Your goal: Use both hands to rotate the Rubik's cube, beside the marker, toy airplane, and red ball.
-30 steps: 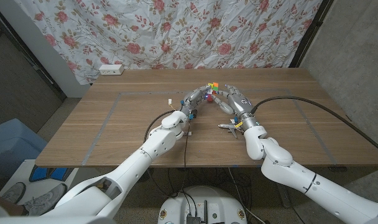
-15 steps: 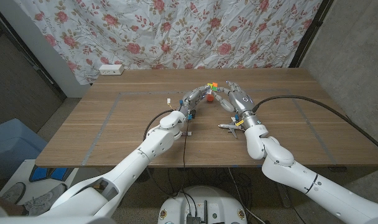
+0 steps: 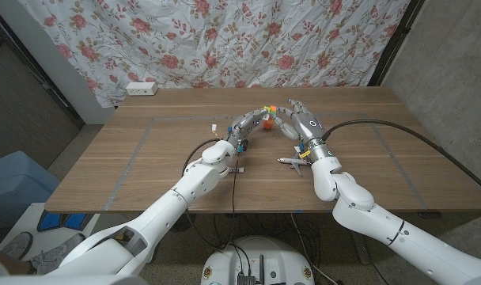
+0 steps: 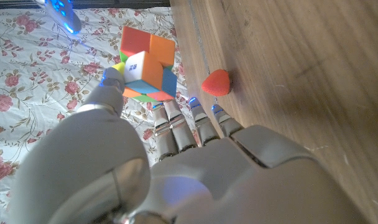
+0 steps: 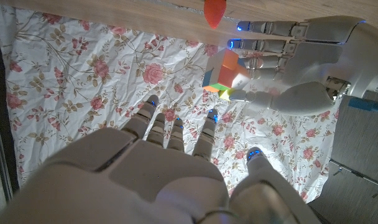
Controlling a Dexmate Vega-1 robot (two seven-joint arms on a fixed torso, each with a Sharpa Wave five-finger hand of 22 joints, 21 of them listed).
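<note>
My left hand (image 3: 247, 123) holds the Rubik's cube (image 3: 267, 110) above the table at the far middle. In the left wrist view the cube (image 4: 147, 62) is pinched between the thumb and the fingers (image 4: 183, 127). The right wrist view shows the same grip by the left hand (image 5: 301, 56) on the cube (image 5: 225, 76). My right hand (image 3: 302, 123) stands just right of the cube with its fingers (image 5: 176, 127) spread and a gap to the cube. The red ball (image 3: 266, 123) lies on the table under the cube, also seen as the ball (image 4: 216, 83).
A toy airplane (image 3: 292, 162) lies by my right wrist. A short thin item, likely the marker (image 3: 239, 168), lies beside my left forearm. A small white piece (image 3: 214, 129) sits left of the hands. The wooden table (image 3: 145, 174) ends at a floral cloth (image 3: 225, 39).
My right hand has risen slightly, fingers still spread. The cube has shifted a little left in my left hand.
</note>
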